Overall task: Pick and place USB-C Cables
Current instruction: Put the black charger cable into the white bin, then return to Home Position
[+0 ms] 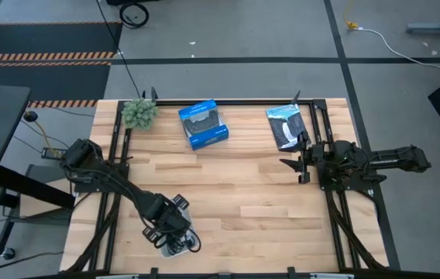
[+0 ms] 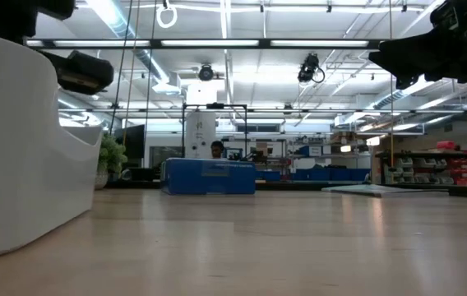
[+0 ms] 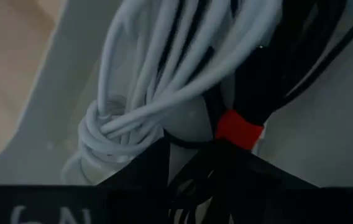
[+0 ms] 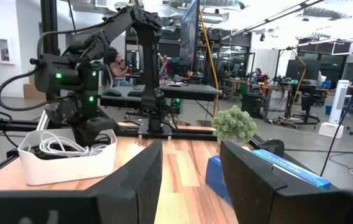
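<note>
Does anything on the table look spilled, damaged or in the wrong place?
Nothing stands out. The cables lie inside the white bin, where the left gripper reaches in. The blue box and the packet lie flat.

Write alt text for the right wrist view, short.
The left gripper reaches down into a white bin of coiled cables on the wooden table. To the right are a small green plant and a blue box, framed by the right gripper with its fingers apart.
</note>
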`<state>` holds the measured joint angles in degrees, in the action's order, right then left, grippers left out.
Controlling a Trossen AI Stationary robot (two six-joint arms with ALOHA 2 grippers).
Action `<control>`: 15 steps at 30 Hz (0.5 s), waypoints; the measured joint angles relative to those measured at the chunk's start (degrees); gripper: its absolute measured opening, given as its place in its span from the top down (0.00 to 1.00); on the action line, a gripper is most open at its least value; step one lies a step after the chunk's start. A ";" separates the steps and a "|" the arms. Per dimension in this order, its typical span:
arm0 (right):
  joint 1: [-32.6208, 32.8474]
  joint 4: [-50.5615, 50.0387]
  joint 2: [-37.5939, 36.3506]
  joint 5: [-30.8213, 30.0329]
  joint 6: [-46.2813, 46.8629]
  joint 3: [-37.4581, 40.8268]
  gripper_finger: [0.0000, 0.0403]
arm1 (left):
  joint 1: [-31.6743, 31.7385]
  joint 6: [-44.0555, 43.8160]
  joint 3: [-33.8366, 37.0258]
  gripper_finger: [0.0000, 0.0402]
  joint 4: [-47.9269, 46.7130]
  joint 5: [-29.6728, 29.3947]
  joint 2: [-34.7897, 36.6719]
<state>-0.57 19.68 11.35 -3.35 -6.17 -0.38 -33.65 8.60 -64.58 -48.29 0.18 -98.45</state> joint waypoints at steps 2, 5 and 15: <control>0.01 0.00 0.00 0.00 0.00 0.00 0.58 | 0.11 0.01 -1.15 0.65 -0.56 -0.34 -0.07; -0.01 0.00 0.00 0.00 0.00 0.00 0.58 | 0.11 0.13 -4.47 0.65 -3.46 -0.70 -0.04; 0.00 0.00 0.00 0.00 0.00 0.00 0.58 | 0.86 -3.41 -11.53 0.65 -9.89 -3.32 1.63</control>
<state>-0.58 19.68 11.35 -3.36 -6.17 -0.38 -32.79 5.19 -76.12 -58.18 -3.13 -96.83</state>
